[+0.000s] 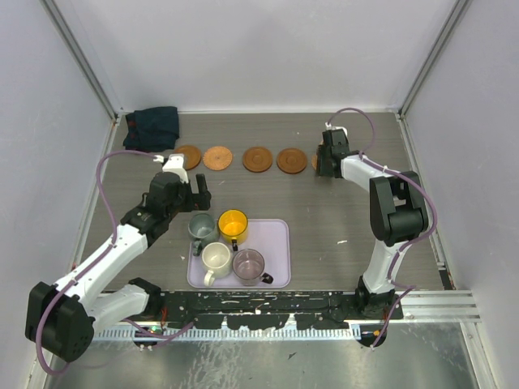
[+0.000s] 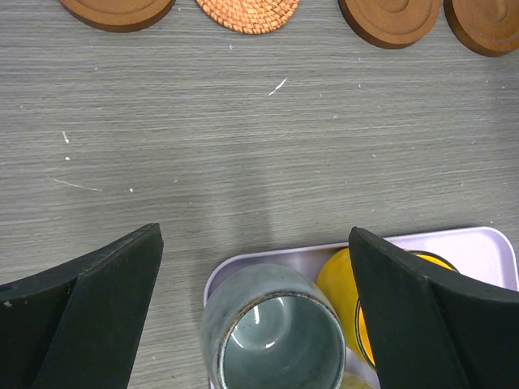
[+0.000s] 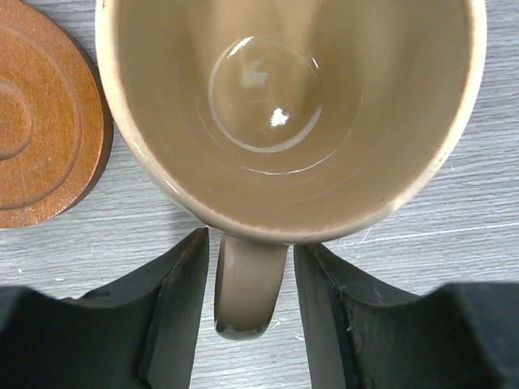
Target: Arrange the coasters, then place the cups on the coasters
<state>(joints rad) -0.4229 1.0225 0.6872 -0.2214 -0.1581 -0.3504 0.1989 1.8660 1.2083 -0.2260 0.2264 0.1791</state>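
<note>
– On the grey surface [image 1: 324,219], what is the biggest thing in front of you?
– The lavender tray [image 1: 277,243], at the middle of the near edge. Next in size is a dark cloth [image 1: 152,127], bunched in the far left corner.
– And the cups?
– Four stand in the tray. The grey-green cup [image 1: 202,226] and the yellow cup [image 1: 233,222] are on its far side. The cream cup [image 1: 216,258] and the mauve cup [image 1: 248,263] are on its near side. My left gripper [image 2: 253,243] hangs over the tray's far left corner, spread wide with nothing in it. The grey-green cup is upright just below.
– The fifth cup?
– The tan cup [image 3: 292,113] stands upright near the far edge, toward the right, under my right gripper [image 3: 251,243]. Its handle [image 3: 247,284] points back between my fingers [image 3: 174,308]. They stand apart with a gap on each side, so nothing is clamped.
– What is it standing on?
– I cannot tell; its body hides whatever lies beneath.
– And the smallest things?
– The coasters [image 1: 258,159], in a row along the far edge. Four lie bare, and the second from the left is a woven coaster [image 1: 217,157]. The rightmost bare one [image 3: 40,121] sits just beside the tan cup. A brown sliver [image 1: 314,162] shows at my right gripper's edge, too hidden to name.
</note>
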